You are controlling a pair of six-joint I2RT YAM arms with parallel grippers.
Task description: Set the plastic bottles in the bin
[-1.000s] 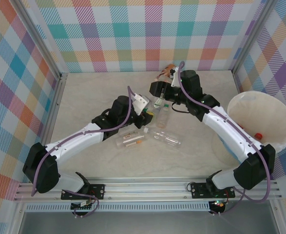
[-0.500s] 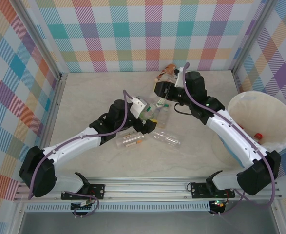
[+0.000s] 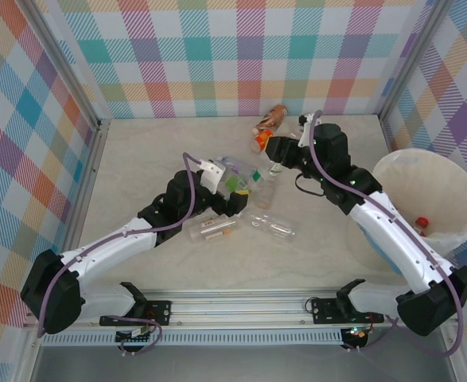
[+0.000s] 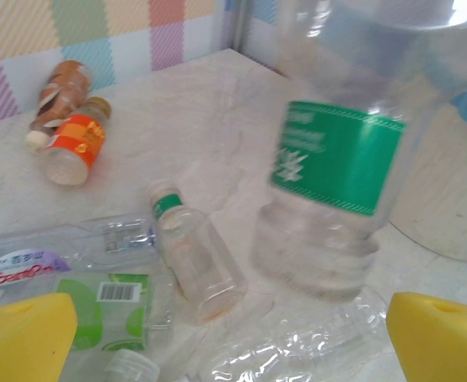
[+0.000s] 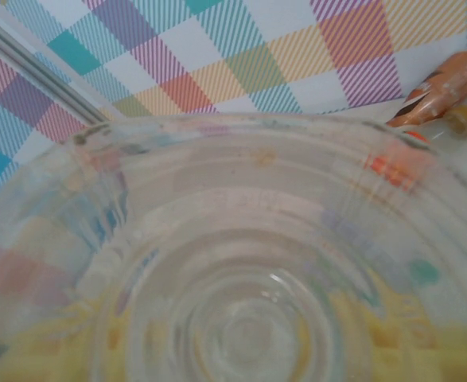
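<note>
Left tool [image 4: 233, 341]: jaws wide apart and empty, with its yellow pads [image 4: 26, 330] in the two lower corners of the left wrist view.
Nearest stock: a crumpled clear plastic bottle [image 4: 297, 352] lies across the bottom centre, just ahead of the pads. Lower left are a flat clear bottle with a green barcode label [image 4: 110, 306] and a clear bottle with a purple label [image 4: 26, 267], both lying down.
Candidate for the left tool: a small clear bottle with a green-and-white cap [image 4: 197, 259], left of centre. It seems to lie on the pale marbled bench [image 3: 138, 159], long axis running away from the tool, base nearer and cap farther.
Right tool [image 3: 276, 153]: closed on a large clear plastic bottle with a green label [image 4: 332, 167]. This bottle hangs upright, right of centre in the left wrist view, and its ribbed clear body sits close against the right wrist lens.
Destination: the large round cream-white bin [image 3: 436, 187] at the right edge of the top view. It sits right of and below the right tool, well apart from it, and already holds a red-capped bottle [image 3: 422, 224].
Deciding relation: the right arm is nearer the bin, so the held bottle probably travels rightward over the rim.
Farthest stock: an orange-labelled bottle [image 4: 70, 147] and a brown bottle [image 4: 58, 87], upper left by the checked wall.
</note>
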